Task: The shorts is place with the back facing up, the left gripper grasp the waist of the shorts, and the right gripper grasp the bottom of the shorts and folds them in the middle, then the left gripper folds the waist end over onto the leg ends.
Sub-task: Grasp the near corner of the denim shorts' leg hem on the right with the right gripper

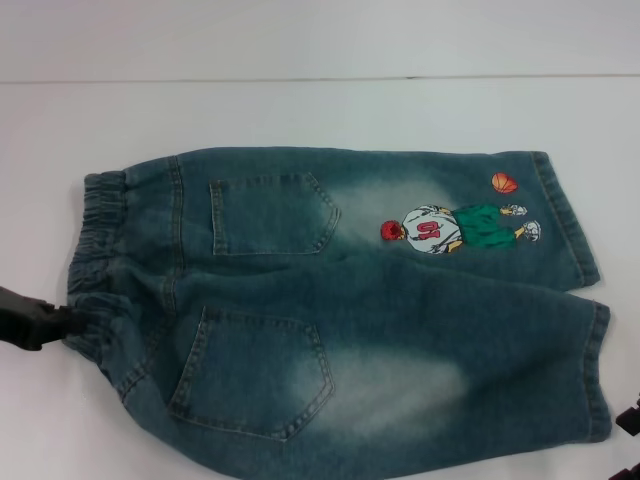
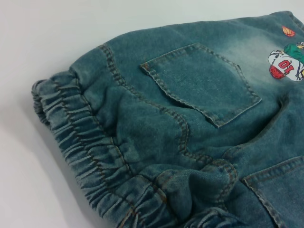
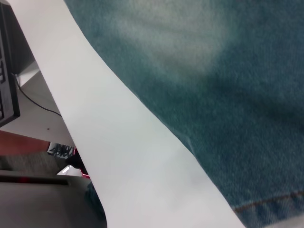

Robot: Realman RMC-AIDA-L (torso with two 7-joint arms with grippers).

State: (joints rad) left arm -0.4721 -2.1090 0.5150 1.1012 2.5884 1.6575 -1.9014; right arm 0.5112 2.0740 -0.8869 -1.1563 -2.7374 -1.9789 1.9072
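Note:
The denim shorts lie flat on the white table, back up, with two back pockets showing. The elastic waist is at the left and the leg ends at the right. A cartoon basketball player patch is on the far leg. My left gripper is at the near part of the waistband, touching it. The left wrist view shows the gathered waist close up, bunched at its near end. Only a black sliver of my right gripper shows, beside the near leg end. In the right wrist view the denim fills most of the frame.
The near table edge runs close to the shorts in the right wrist view, with a black unit and a cable on the floor beyond it. White tabletop surrounds the shorts on the far side and the left.

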